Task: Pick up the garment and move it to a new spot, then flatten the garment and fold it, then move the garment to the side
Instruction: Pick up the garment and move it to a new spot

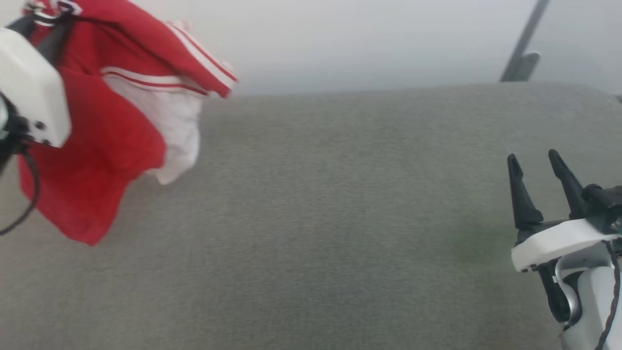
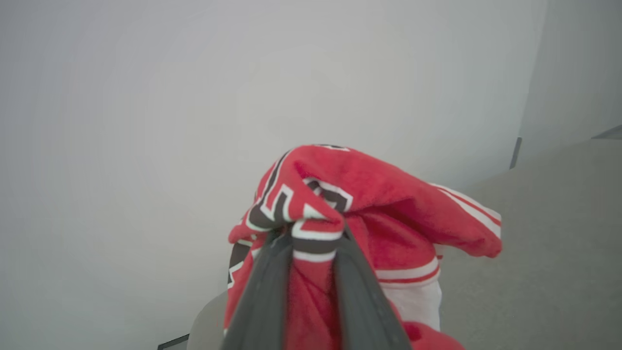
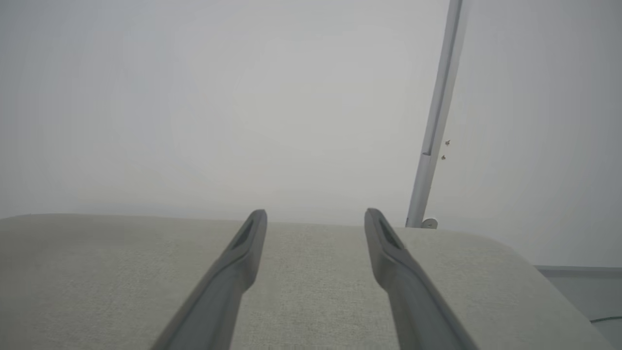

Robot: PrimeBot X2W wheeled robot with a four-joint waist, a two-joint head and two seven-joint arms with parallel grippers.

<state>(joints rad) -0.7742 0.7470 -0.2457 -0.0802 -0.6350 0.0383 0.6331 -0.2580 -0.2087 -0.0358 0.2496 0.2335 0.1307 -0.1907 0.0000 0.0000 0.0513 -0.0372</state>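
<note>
The garment (image 1: 97, 146) is a red shirt with striped trim. It hangs bunched in the air at the upper left, above the grey cloth-covered surface (image 1: 340, 218). My left gripper (image 1: 46, 17) is shut on a fold of it. In the left wrist view the garment (image 2: 388, 204) drapes over the left gripper (image 2: 315, 234), whose two fingers pinch a fold with black, white-outlined lettering. My right gripper (image 1: 533, 158) stands open and empty at the lower right, well above the surface. The right gripper (image 3: 316, 214) holds nothing between its fingers.
The grey surface (image 3: 97, 272) spreads wide, with a rounded far edge before a pale wall. A thin grey pole (image 1: 522, 53) leans behind the far right corner, and the pole (image 3: 437, 121) also rises in the right wrist view.
</note>
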